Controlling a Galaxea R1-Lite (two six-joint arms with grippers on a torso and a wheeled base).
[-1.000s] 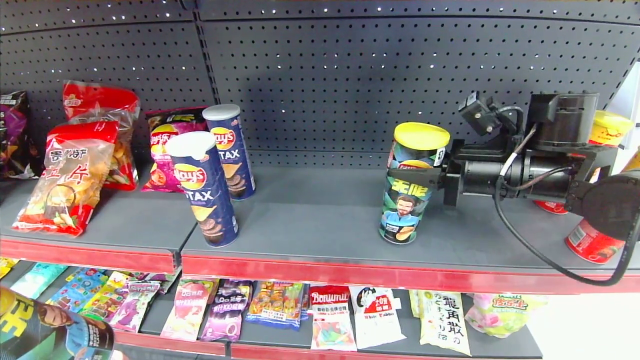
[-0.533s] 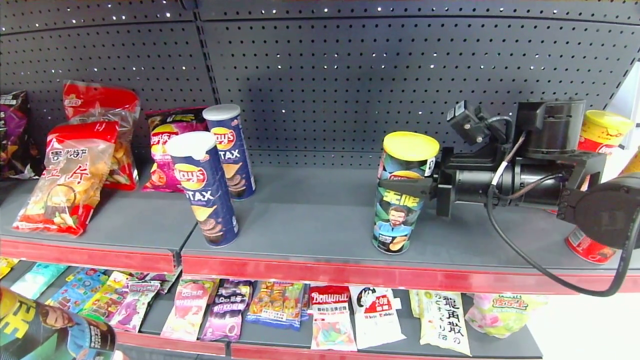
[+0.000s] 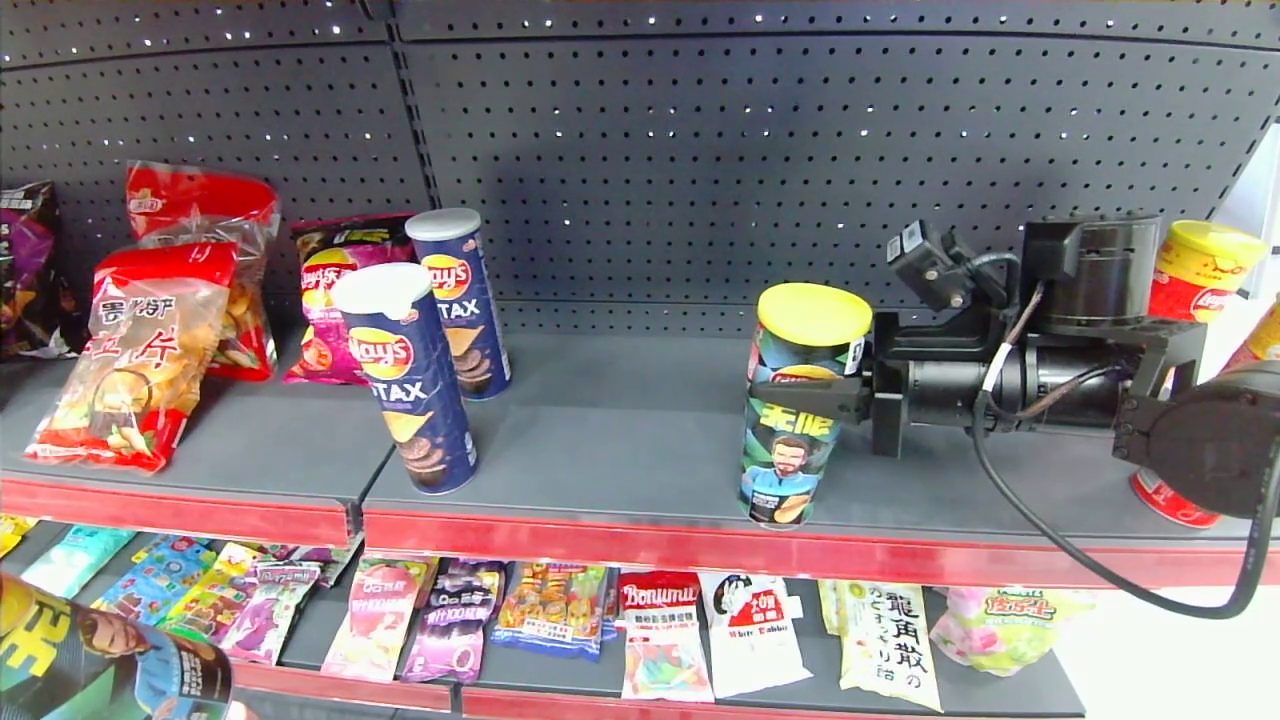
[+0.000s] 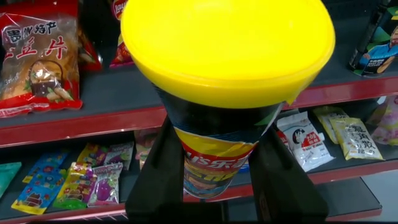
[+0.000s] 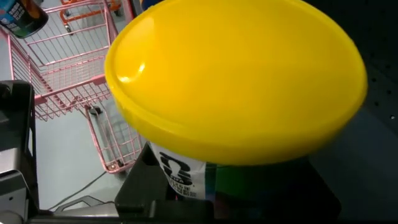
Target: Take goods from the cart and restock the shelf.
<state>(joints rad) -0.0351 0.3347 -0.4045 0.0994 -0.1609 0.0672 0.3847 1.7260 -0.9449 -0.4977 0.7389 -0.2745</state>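
A dark grey perforated metal back panel (image 3: 640,150) rises behind everything as the far wall, split by a slanting vertical seam (image 3: 412,130) left of centre. Pin-points of light glint through its holes, most thickly along the top. From it juts the upper grey metal shelf board (image 3: 620,420), matte and evenly lit, fronted along its near edge by a glossy red strip (image 3: 600,542) with a joint left of centre. Below and set farther back lies a lower grey shelf (image 3: 1010,690). Away from the shelving, a pale smooth floor (image 5: 62,162) carries a pink wire cart (image 5: 81,68).
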